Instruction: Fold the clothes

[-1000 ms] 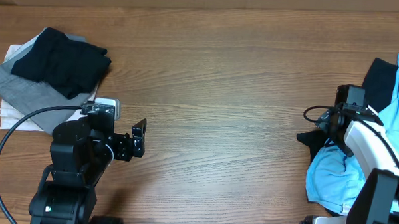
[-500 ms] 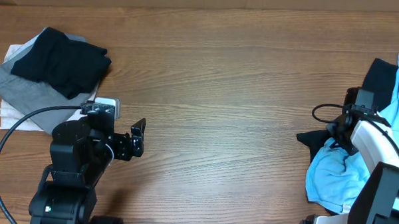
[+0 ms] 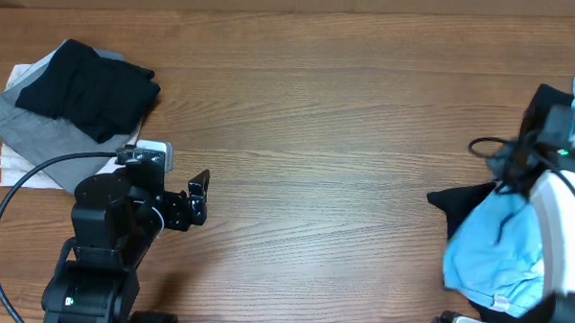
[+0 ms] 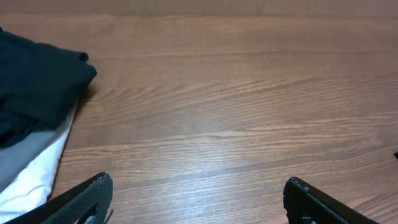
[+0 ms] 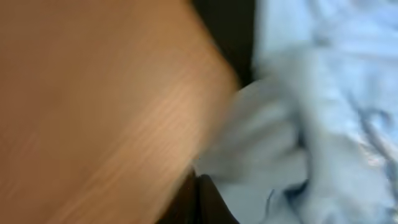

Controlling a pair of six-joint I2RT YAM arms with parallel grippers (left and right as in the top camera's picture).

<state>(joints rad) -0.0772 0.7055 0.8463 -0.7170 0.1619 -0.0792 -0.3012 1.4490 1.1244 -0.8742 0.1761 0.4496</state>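
Note:
A rumpled light blue garment (image 3: 495, 250) lies in a heap at the table's right edge, on top of a black garment (image 3: 454, 201). My right gripper (image 3: 514, 177) is over this heap. In the blurred right wrist view its jaws (image 5: 199, 199) are pressed together at the edge of the light blue garment (image 5: 323, 93), which rises with them. At the far left sits a stack of folded clothes: a black piece (image 3: 84, 87) over a grey one (image 3: 30, 124) and a white one (image 3: 19, 166). My left gripper (image 3: 202, 197) hovers open beside that stack, nothing between its fingers (image 4: 93, 193).
The wooden table (image 3: 317, 134) stretches between the two piles. A black cable (image 3: 18, 186) loops from the left arm near the folded stack. More black cloth (image 3: 548, 108) lies at the far right edge.
The right gripper has shut and risen, dragging the light blue garment up and out of its earlier shape. The left arm has stayed put.

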